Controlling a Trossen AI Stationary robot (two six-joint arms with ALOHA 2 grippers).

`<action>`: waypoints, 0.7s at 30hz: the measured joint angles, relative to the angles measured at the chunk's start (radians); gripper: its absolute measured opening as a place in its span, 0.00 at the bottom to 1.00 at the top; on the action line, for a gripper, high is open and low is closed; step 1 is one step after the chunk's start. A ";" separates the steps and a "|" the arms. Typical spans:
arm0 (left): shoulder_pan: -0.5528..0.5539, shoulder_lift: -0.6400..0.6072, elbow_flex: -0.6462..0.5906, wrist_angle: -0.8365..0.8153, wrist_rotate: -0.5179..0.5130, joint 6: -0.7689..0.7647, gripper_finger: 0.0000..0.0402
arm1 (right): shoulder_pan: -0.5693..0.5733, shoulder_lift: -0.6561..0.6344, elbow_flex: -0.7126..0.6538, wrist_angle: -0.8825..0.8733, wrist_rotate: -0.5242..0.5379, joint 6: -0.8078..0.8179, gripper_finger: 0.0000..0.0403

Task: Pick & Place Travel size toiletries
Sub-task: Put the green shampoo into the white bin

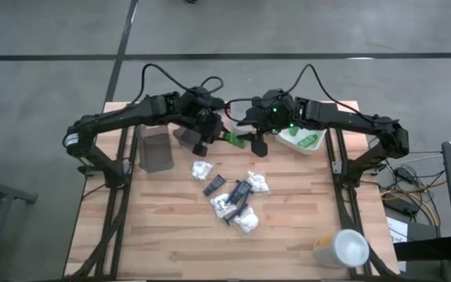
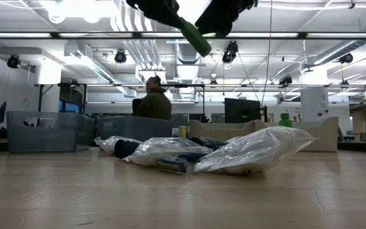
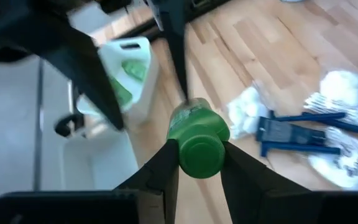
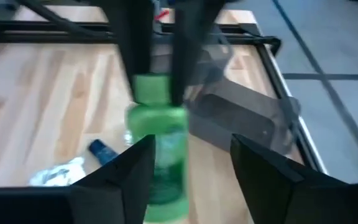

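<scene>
Wooden counter, both arms meeting above its far edge over a scatter of toiletries.

The left gripper (image 3: 197,163) has its fingers closed on the cap end of a green bottle (image 1: 236,139), held in the air between the two arms. The right gripper (image 4: 191,163) is at the bottle's other end, fingers parted on either side and not pressing it. White packets (image 1: 201,169) and dark tubes (image 1: 214,185) lie mid-counter; a white tray (image 1: 301,141) with more green bottles sits beside the right arm.
</scene>
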 joint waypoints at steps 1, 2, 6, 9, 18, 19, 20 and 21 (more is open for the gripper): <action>0.002 0.000 0.000 -0.010 -0.002 -0.020 0.25 | -0.002 0.000 0.000 0.000 0.014 0.003 0.54; 0.003 0.000 0.000 -0.017 -0.013 -0.046 0.25 | -0.004 0.000 0.000 0.000 0.016 0.010 0.55; 0.019 0.000 0.000 -0.020 -0.060 -0.207 0.25 | -0.009 0.000 0.000 0.011 0.016 0.021 0.64; 0.038 0.000 0.000 -0.019 -0.089 -0.362 0.25 | -0.009 0.000 0.000 0.041 0.017 0.004 0.70; 0.072 0.000 0.000 0.004 -0.156 -0.817 0.25 | -0.006 0.050 -0.001 0.174 0.178 0.003 0.74; 0.074 0.000 0.000 0.006 -0.156 -0.831 0.25 | -0.006 0.062 -0.001 0.180 0.178 0.003 0.74; 0.076 0.000 0.000 0.005 -0.161 -0.841 0.25 | -0.006 0.075 0.000 0.179 0.178 0.003 0.73; 0.078 0.000 0.000 0.004 -0.168 -0.848 0.25 | -0.005 0.089 0.003 0.180 0.178 0.004 0.72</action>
